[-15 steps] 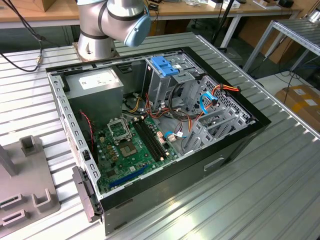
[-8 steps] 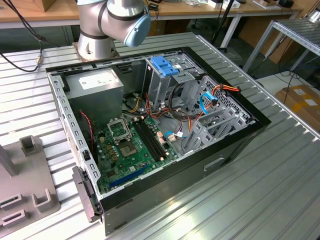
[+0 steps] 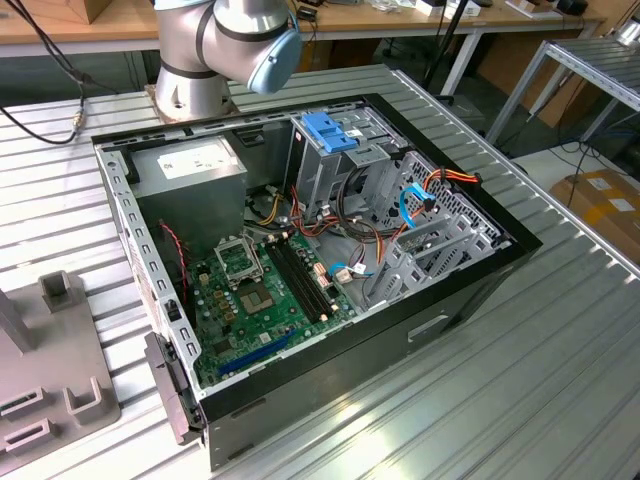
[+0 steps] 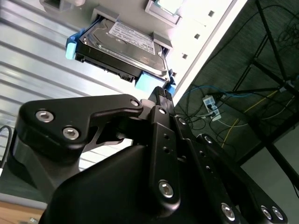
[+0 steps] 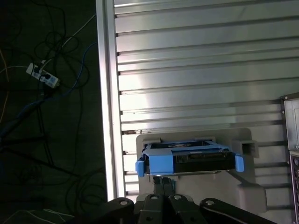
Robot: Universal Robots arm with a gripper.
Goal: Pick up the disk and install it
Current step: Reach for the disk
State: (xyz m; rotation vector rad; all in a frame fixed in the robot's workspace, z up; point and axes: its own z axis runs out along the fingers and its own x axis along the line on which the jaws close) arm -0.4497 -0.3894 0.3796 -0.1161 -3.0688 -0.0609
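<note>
Over the bench point(image 5: 196, 70), my fingers point(image 5: 161, 183) are pressed together and empty, tips aimed at the blue frame of the disk point(image 5: 189, 157), which lies in a grey holder point(image 5: 247, 186) near the bench edge.

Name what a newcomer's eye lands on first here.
The open computer case sits mid-table in the exterior view with its green motherboard bared, and the arm stands behind it. In both wrist views the disk, in its blue carrier, rests in a grey holder on the ribbed metal table, just beyond the gripper.
</note>
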